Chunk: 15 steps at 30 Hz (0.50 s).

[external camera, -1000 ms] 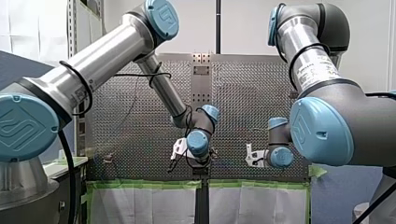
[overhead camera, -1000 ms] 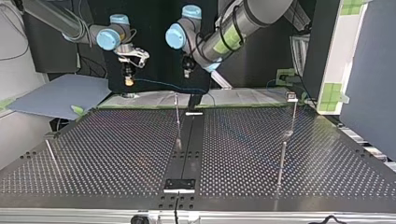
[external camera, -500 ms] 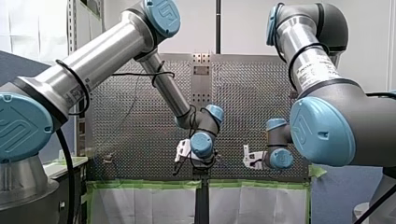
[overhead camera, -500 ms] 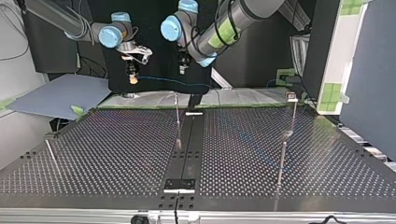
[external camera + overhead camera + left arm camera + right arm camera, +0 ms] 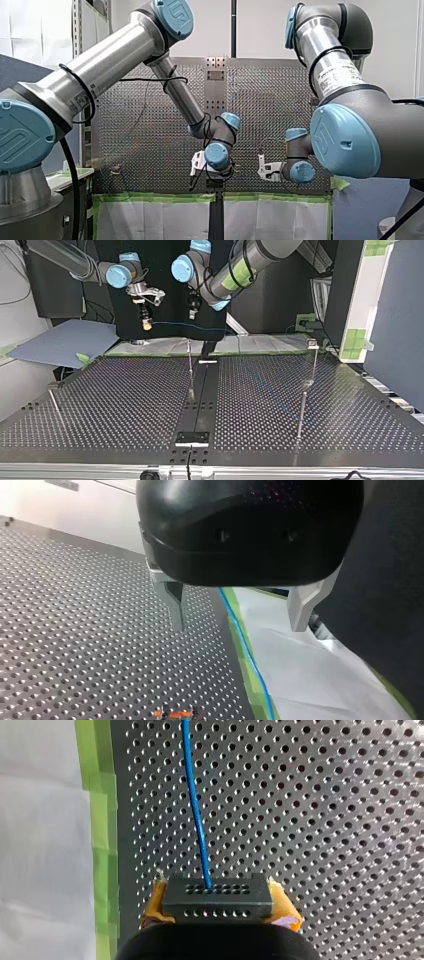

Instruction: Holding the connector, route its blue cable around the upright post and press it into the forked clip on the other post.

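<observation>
A dark grey connector (image 5: 217, 897) sits between the yellow pads (image 5: 285, 912) of my right gripper (image 5: 220, 912), which is shut on it. Its blue cable (image 5: 195, 805) leads straight ahead over the perforated table. At the top view's left, my right gripper (image 5: 145, 320) hangs above the table's far edge, and the blue cable (image 5: 190, 328) stretches from it towards the view's right. My left gripper (image 5: 191, 311) hovers just above that cable, and in the left wrist view it (image 5: 239, 620) is open, with the cable (image 5: 245, 645) below the gap. The upright post (image 5: 190, 365) stands mid-table. The forked clip (image 5: 312, 343) tops a post at the right.
Two more thin posts stand on the perforated table (image 5: 125, 405): one near the front right (image 5: 301, 415), one at the left edge (image 5: 54, 405). A black rail (image 5: 202, 395) runs down the middle. Green tape and white paper (image 5: 165, 346) line the far edge.
Both grippers have risen a little and drawn closer together above the table's far edge. The connector and the cable end went along with my right gripper.
</observation>
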### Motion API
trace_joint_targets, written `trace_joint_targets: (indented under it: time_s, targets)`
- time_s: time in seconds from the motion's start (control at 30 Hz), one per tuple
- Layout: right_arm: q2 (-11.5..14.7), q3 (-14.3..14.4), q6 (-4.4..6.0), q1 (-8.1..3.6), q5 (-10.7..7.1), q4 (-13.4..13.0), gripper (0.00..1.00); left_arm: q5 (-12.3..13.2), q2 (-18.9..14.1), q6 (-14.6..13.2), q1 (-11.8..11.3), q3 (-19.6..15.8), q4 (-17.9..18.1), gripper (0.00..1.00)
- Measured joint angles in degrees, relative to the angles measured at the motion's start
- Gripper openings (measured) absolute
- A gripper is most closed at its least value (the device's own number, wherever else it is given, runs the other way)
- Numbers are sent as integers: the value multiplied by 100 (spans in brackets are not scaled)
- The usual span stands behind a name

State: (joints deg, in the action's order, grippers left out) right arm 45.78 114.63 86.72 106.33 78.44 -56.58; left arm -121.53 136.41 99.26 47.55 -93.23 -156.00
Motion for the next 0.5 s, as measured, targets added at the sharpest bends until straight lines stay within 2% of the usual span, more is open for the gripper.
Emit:
trace_joint_targets:
  time_s: [0.17,0.5]
  targets:
    - [5,2,4,3,-210,-58,0,53,95,181,-57,0,116,100]
    - [5,2,41,4,-376,-143,0,136,224,555,-209,1,241,100]
